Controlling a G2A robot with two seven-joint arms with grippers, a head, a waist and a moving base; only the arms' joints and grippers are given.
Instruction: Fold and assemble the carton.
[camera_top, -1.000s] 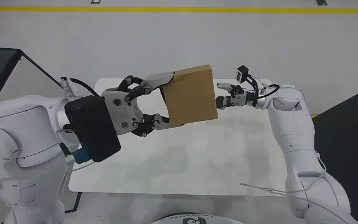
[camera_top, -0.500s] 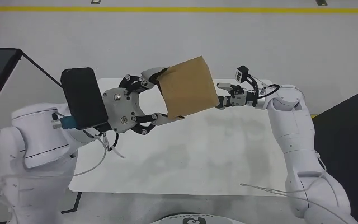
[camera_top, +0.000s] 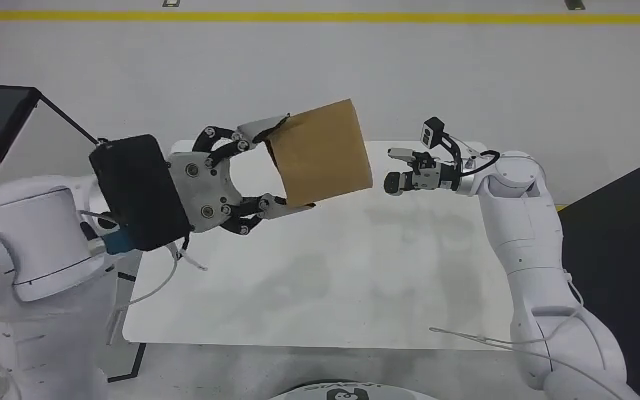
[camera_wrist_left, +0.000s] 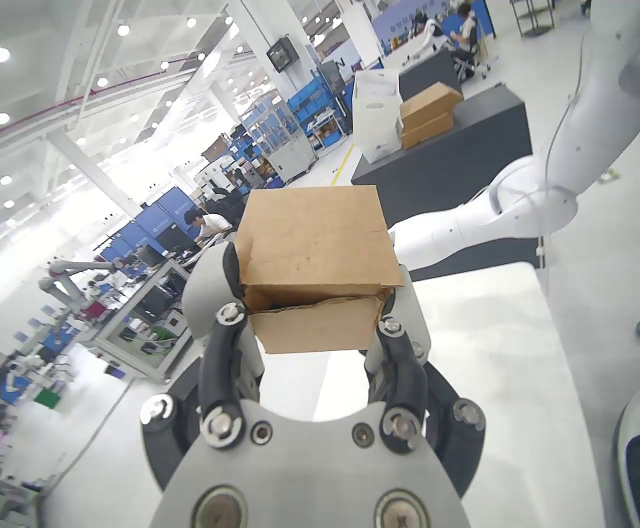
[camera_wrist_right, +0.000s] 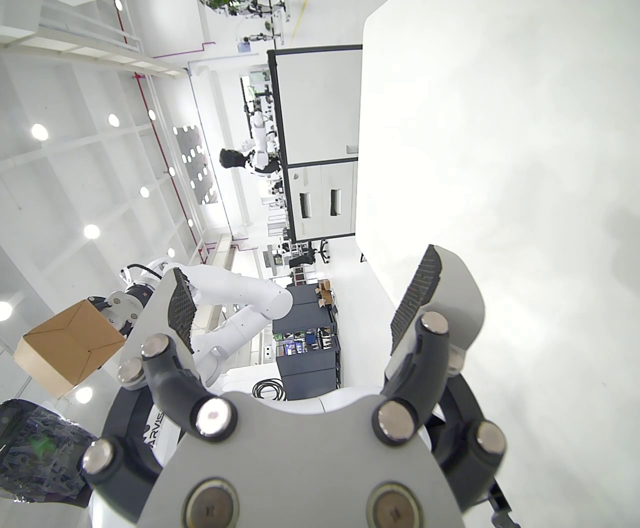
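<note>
Carton (camera_top: 320, 150) is up in the air, off the table (camera_top: 350, 280), hanging over the far edge and a bit toward the far left corner. The left gripper (camera_top: 282, 168) has it pinched, one finger on each of two opposite sides. From the left wrist camera the box (camera_wrist_left: 315, 260) looks squared up and tilted, but the flap facing that gripper (camera_wrist_left: 312, 295) isn't flush, with a dark gap along the seam. The right gripper (camera_top: 392, 170) sits near the carton's other side, not touching it, with a clear gap between them. Its fingers are spread wide and hold nothing. In its own wrist view that gripper (camera_wrist_right: 305, 285) is over the white table (camera_wrist_right: 500, 150), and the carton (camera_wrist_right: 67, 345) shows farther off with its end flaps closed.
</note>
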